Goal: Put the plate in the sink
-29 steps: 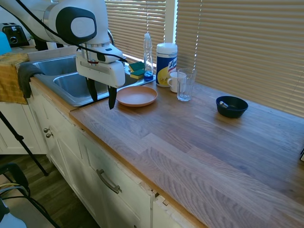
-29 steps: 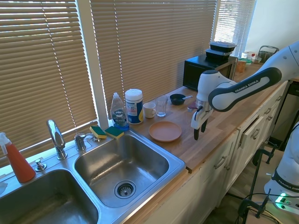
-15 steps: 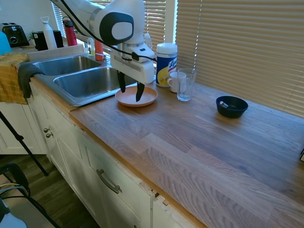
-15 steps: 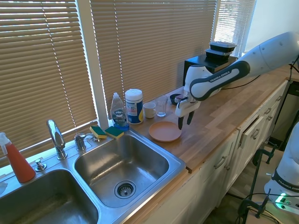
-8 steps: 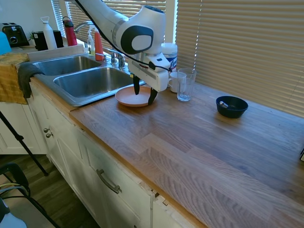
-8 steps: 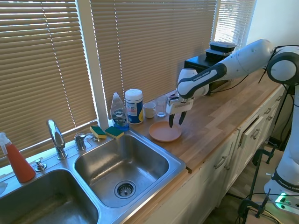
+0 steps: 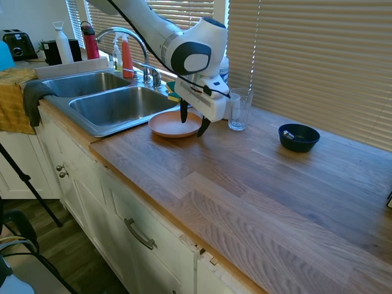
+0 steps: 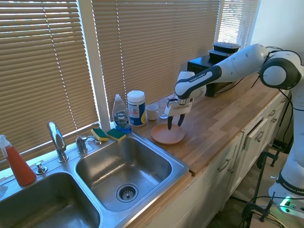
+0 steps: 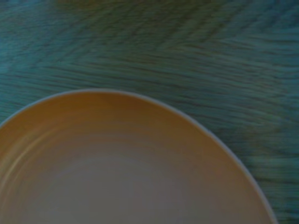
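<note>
1. The plate [image 7: 176, 124] lies flat on the wooden surface [image 7: 257, 184], just beside the sink [image 7: 107, 107], away from the surface's front edge; it has not been lifted.
2. The pincer [image 7: 193, 124] hangs over the plate's far rim, fingers spread and pointing down, holding nothing. One finger stands over the plate's inside and the other outside its rim, which looks like a set-up for pinching the rim, since a shallow plate offers no other hold.
3. The wrist view shows the plate's curved rim [image 9: 196, 126] against the wood, so the camera sits right above that edge.
4. A glass [image 7: 239, 109] stands near the pincer, towards the blinds; a wipes tub [image 8: 136, 108] and a soap bottle [image 8: 120, 114] stand along the surface's back edge, clear of the path to the basin.
5. A dark bowl [image 7: 298, 137] sits well apart, towards the surface's far end.
6. Next, by my reckoning: lower, close on the rim, carry the plate across into the near basin.
</note>
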Action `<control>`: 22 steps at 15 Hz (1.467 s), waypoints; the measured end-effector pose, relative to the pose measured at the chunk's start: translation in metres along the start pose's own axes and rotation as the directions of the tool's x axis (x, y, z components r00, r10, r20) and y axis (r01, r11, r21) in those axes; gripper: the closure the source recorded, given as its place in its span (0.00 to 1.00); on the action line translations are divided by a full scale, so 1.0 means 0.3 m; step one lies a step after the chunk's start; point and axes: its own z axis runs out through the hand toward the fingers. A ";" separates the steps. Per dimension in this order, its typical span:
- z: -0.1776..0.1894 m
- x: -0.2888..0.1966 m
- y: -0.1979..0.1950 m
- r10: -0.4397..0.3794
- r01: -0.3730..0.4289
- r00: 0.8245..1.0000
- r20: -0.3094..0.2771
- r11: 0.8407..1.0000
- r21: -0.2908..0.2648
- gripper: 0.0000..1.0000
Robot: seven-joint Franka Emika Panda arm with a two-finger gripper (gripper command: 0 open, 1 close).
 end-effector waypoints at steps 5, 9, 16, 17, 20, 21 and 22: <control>0.014 0.004 -0.008 0.003 -0.003 1.000 0.018 1.000 0.002 1.00; 0.032 0.017 -0.023 0.012 -0.012 0.999 0.032 1.000 0.008 1.00; 0.038 0.046 -0.001 0.022 -0.025 0.997 0.070 0.999 0.034 1.00; 0.034 0.048 -0.002 0.019 -0.022 0.997 0.074 0.999 0.041 1.00; 0.030 0.054 0.005 -0.008 0.001 0.994 0.113 0.998 0.060 1.00; 0.021 0.061 0.010 -0.015 0.006 0.991 0.130 0.998 0.067 1.00; 0.012 0.068 0.012 -0.026 0.015 0.989 0.142 0.997 0.076 1.00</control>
